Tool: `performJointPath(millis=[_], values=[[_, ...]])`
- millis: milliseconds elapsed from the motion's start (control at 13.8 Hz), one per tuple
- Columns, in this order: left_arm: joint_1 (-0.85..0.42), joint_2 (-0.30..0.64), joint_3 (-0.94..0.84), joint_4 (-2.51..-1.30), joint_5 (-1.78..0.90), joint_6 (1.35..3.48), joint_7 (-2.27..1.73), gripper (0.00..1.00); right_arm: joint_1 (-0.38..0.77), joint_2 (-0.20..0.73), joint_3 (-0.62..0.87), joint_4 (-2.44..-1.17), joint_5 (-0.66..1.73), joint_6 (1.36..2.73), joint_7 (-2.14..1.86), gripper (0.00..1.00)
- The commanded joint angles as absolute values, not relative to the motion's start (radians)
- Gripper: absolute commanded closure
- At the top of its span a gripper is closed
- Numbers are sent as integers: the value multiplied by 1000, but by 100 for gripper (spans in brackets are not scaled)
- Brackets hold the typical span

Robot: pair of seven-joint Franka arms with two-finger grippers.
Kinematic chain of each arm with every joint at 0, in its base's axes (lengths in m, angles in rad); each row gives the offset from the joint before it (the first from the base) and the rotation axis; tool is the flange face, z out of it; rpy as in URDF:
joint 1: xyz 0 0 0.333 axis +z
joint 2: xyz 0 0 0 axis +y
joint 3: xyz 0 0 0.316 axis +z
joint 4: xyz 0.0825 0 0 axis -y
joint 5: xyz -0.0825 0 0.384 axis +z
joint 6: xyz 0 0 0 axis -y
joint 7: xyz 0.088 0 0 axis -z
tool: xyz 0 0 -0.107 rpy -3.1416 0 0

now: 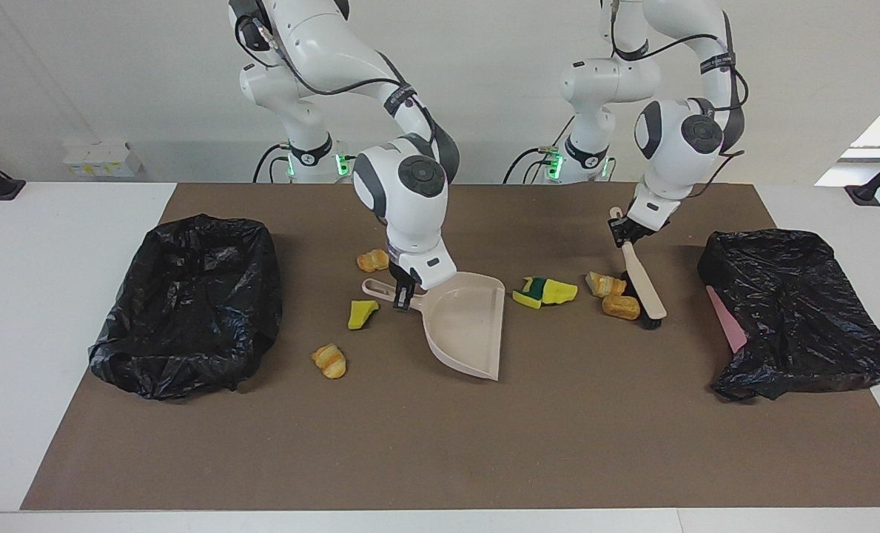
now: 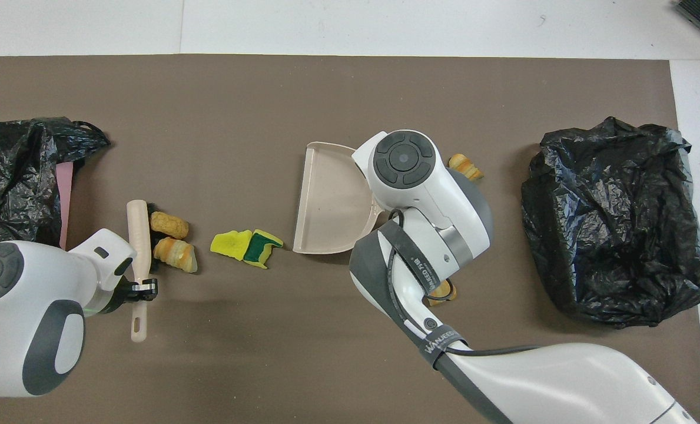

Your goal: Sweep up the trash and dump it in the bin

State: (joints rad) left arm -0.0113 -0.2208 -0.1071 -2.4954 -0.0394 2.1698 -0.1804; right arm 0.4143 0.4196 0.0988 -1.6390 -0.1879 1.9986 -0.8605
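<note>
The right pincer [image 1: 404, 295] is clenched on the handle of the beige dustpan [image 1: 465, 322] near the middle of the table [image 1: 440, 459]; the pan rests on the brown mat, its open mouth turned toward the left arm's end of the table. The left pincer [image 1: 620, 232] is clenched on the handle of the beige brush [image 1: 643, 285], whose black bristles sit on the mat just beside two bread chunks [image 1: 611, 295]. Those chunks lie between the brush and a yellow and green sponge piece [image 1: 545, 291], which lies just in front of the dustpan's mouth. More trash lies toward the right arm's end of the table: a yellow-green sponge bit [image 1: 361, 313] just beside the dustpan handle, a croissant chunk [image 1: 374, 260] close to the robots' edge of the mat, partly hidden by the right arm, and another croissant chunk [image 1: 329, 360] farther from the robots than the sponge bit. A bin lined with a black bag [image 1: 188, 303] stands at the right arm's end of the table, well apart from the dustpan. A second black bag [image 1: 798, 311] covers something pink at the left arm's end, near the brush.
</note>
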Motion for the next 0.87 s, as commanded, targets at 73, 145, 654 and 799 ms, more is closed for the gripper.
performJointPath(millis=[73, 145, 654, 799], values=[[-93, -198, -101, -2496, -64, 2201, -207, 100, 432, 355, 107, -1732, -225, 1993, -939, 100], [-109, -184, -101, -2494, -86, 2216, -224, 100, 434, 339, 107, -1764, -232, 1996, -942, 100], [-360, -94, -103, -2441, -169, 2350, -468, 100, 442, 299, 107, -1858, -244, 2042, -940, 100], [-444, -48, -104, -2395, -198, 2364, -491, 100, 442, 301, 107, -1858, -244, 2043, -931, 100]])
